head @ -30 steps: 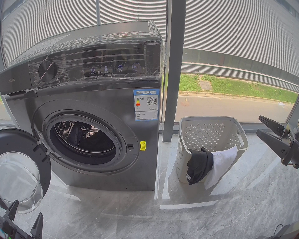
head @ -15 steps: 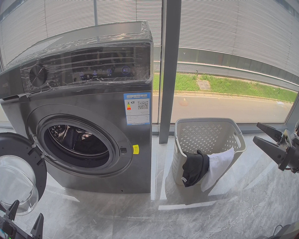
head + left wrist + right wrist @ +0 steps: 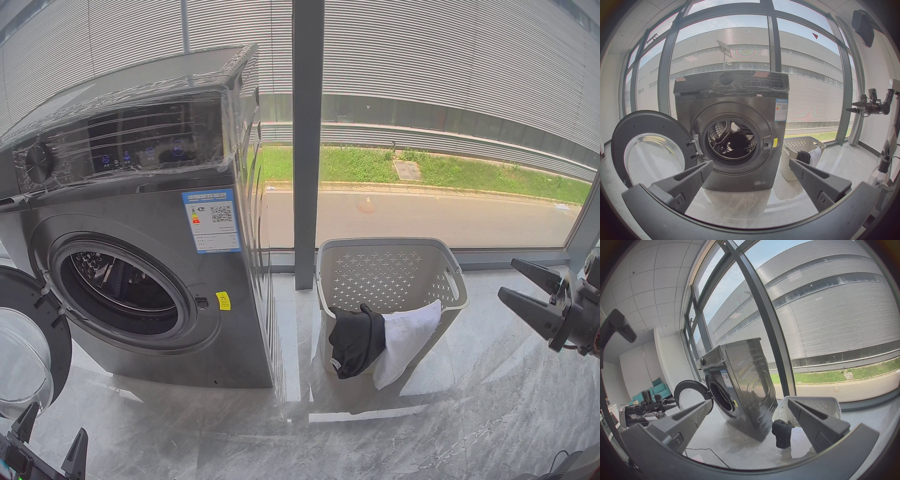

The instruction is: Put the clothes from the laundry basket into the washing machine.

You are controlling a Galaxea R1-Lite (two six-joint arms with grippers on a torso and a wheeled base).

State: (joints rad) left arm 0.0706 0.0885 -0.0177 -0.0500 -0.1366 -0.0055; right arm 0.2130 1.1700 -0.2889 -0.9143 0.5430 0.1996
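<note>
Right pincer [image 3: 506, 277] released, empty; pale perforated plastic laundry basket [image 3: 387, 242] low to its left, well apart. Black garment [image 3: 356, 340] and white cloth [image 3: 406, 337] drape the near rim. I'd drop onto the black bunch, pinch deep, lift clear, then cross to the grey washing machine [image 3: 156, 206] farther left.

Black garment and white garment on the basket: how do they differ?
The black garment is bunched; the white garment lies smoother and wider. The black garment hangs nearer the washing machine, the white garment on its far side. Both drape over the laundry basket's front rim, touching.
</note>
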